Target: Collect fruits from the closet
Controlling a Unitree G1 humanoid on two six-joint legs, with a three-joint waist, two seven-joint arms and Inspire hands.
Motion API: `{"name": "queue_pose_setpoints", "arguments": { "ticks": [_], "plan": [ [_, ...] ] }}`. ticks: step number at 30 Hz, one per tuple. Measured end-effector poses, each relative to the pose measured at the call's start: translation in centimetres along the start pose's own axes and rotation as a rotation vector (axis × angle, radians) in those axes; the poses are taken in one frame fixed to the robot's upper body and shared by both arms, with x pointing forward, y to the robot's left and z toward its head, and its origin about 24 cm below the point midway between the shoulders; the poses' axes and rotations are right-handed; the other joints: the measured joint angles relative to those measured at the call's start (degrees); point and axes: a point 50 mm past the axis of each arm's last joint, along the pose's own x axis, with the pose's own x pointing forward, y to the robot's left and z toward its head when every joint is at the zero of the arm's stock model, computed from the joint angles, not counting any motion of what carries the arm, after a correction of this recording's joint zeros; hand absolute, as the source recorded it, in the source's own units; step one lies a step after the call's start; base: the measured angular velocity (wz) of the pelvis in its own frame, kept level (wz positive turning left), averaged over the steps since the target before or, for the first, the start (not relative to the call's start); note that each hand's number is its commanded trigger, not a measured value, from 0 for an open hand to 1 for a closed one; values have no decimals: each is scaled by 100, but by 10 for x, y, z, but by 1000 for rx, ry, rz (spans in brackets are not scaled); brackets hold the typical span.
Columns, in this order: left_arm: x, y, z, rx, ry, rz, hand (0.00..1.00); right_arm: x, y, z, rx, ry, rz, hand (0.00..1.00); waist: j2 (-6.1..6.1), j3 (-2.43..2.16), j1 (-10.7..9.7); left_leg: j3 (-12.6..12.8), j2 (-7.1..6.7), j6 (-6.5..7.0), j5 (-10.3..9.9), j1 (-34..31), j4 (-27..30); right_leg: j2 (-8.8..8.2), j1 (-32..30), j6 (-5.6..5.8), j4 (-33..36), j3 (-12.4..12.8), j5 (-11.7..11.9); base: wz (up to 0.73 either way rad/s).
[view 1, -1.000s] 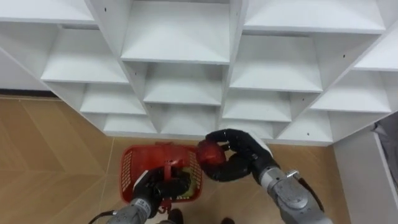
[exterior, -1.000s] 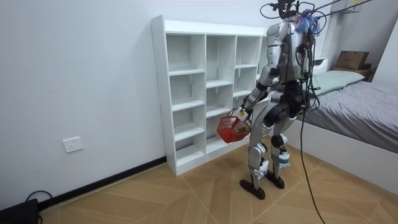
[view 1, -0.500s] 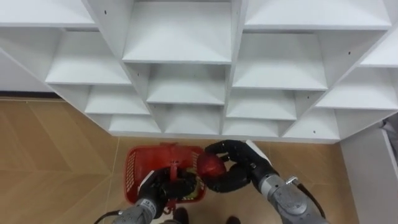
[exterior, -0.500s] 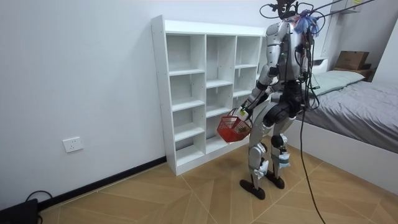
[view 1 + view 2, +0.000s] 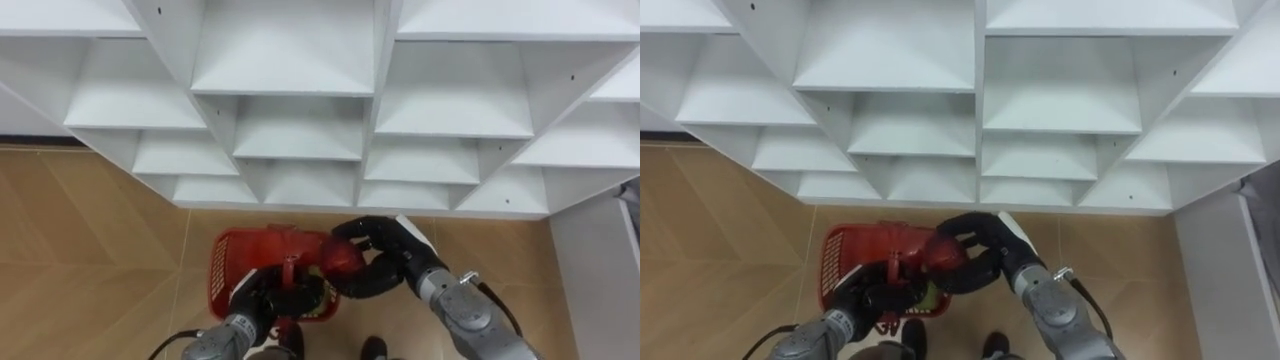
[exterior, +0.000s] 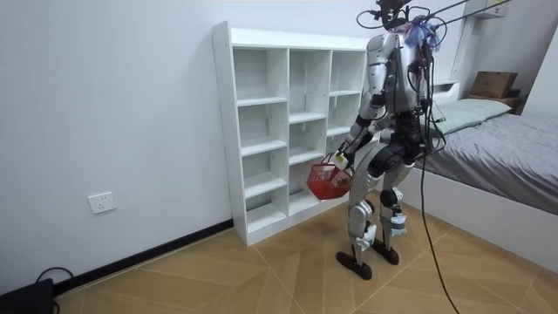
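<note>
Compared with one second before, the right hand [image 5: 388,262] had brought the red fruit [image 5: 340,257] closer to the red basket [image 5: 224,272]. Earlier the fruit was just beside the basket's right edge; now it overlapped the right rim, in the lower middle of the left eye view. The whole picture had also shifted a little, so part of this change belonged to the camera. In the room view the robot stood at almost the same place, in front of the white closet [image 6: 283,131], with the basket [image 6: 328,181] at knee height.

The right hand's dark fingers were curled round the red fruit and gripped it firmly. The left hand [image 5: 268,298], at the lower edge of the frame, was closed round the basket's handle [image 5: 290,270] and carried the basket. A small yellow-green thing [image 5: 930,297] showed inside the basket near this hand, maybe another fruit, but I could not tell for sure.

As for progress, the fruit was already out of the closet, and every shelf in sight was bare. I judged that what was left was to release the fruit into the basket, and the task seemed close to its end.
</note>
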Motion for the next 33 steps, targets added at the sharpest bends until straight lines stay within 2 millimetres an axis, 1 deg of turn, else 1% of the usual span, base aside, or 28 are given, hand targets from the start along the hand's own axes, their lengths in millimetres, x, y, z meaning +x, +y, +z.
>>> {"name": "queue_pose_setpoints", "arguments": {
  "ticks": [7,10,16,21,24,33],
  "plan": [
    [0,-2,-1,5,4,-20,100,0,-3,-10,1,55,-30,100,2,0,6,-11,-2,8,-20,-17,44,-7,8,11,3,-1,-7,0],
    [1,-4,0,11,4,-28,100,1,-5,-9,-1,55,-48,100,8,3,6,-14,-3,11,-21,-17,62,-11,10,14,24,-2,-8,0],
    [1,-5,-1,12,6,-44,100,5,-10,-5,-15,54,-64,100,53,31,11,-18,-2,21,-31,-18,125,-22,5,15,103,-5,-18,0],
    [1,-7,-1,12,7,-54,100,6,-7,-8,-9,67,-55,100,56,34,18,-19,-1,22,-32,-18,135,-23,5,14,105,-5,-17,0],
    [1,-8,0,10,3,-60,100,7,0,-10,11,77,-39,100,56,33,24,-17,-1,23,-33,-22,137,-23,-4,14,106,-2,-17,0],
    [3,-12,1,0,-1,-71,100,7,-2,-11,37,83,-57,100,61,28,21,-15,-2,28,-38,-83,196,-33,-66,14,159,0,-15,0]
  ]
}}
